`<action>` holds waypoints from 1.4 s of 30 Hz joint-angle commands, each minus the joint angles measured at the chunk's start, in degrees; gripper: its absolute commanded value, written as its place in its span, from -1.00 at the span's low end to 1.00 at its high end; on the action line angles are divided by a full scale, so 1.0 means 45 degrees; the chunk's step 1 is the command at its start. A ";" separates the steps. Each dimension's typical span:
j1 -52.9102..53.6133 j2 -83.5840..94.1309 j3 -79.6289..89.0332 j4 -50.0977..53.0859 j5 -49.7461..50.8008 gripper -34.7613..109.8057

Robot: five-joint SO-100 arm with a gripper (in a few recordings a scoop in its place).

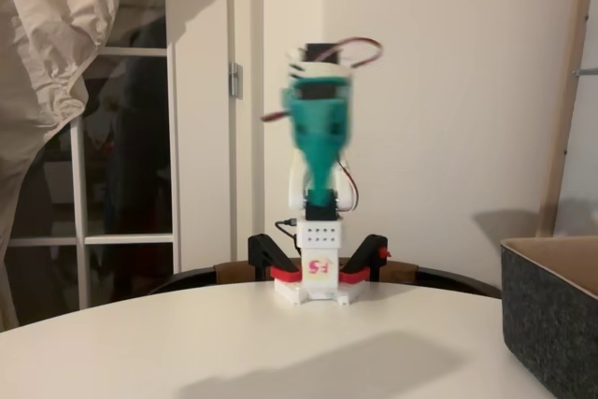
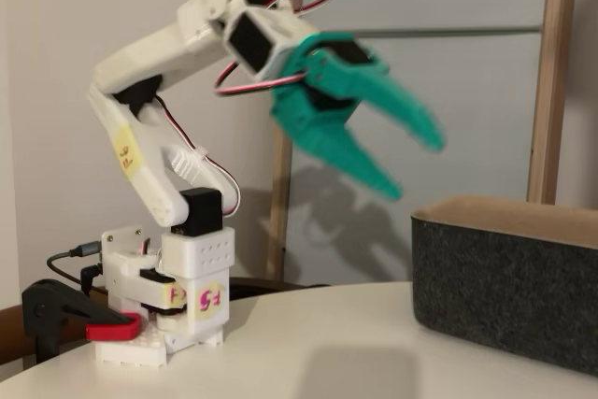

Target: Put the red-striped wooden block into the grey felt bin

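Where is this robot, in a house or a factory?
Probably a room in a home: a round white table, a glass-paned door behind it, and a crumpled cloth hanging beside the door.

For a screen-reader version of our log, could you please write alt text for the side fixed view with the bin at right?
A white robot arm clamped to a white table holds its teal claw open and empty in the air, slightly blurred, above and just left of the grey felt bin at the right edge.

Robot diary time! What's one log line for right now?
gripper: open, raised, holding nothing | grey felt bin: on table, right in both fixed views | motion: arm blurred
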 commanded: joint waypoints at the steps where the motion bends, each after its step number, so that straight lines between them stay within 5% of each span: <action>1: 0.2168 0.0664 0.0430 0.0059 0.0625 -0.27; 14: 0.7168 0.1602 0.4160 0.0059 0.0645 -0.35; 42: 0.8926 1.1523 1.1934 0.0020 0.0508 -0.48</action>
